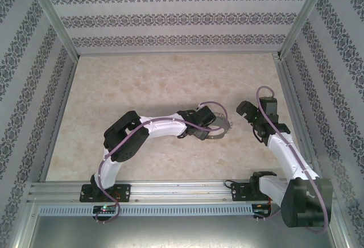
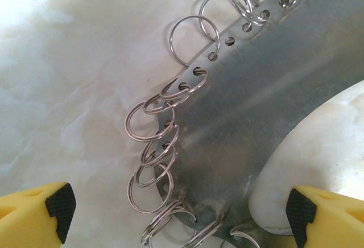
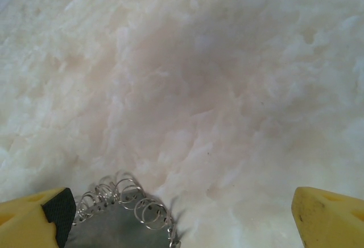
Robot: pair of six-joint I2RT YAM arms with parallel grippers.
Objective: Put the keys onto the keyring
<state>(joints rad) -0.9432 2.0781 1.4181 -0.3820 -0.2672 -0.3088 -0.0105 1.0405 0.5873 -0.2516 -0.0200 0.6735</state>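
keyring (image 1: 219, 131) partly hidden under left gripper (image 1: 207, 125) from above, its small rings (image 1: 228, 124) too tiny to count, right-wrist view cropping it at seven o'clock

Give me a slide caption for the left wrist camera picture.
Open left gripper framing the keyring, small wire loops threaded along its rim.

1. Top external view: bright, even light from overhead. The table (image 1: 170, 83) is free of glare, with faint soft shadows beneath the arms.
2. Left wrist view: the table burns out to white at 10 o'clock. The keyring (image 2: 250, 106) is sharp and carries a dull, streaked sheen.
3. Right wrist view: washed-out and hazy, with a dimmer patch at 12 o'clock. The keyring at 7 o'clock throws a small shadow toward 3 o'clock.
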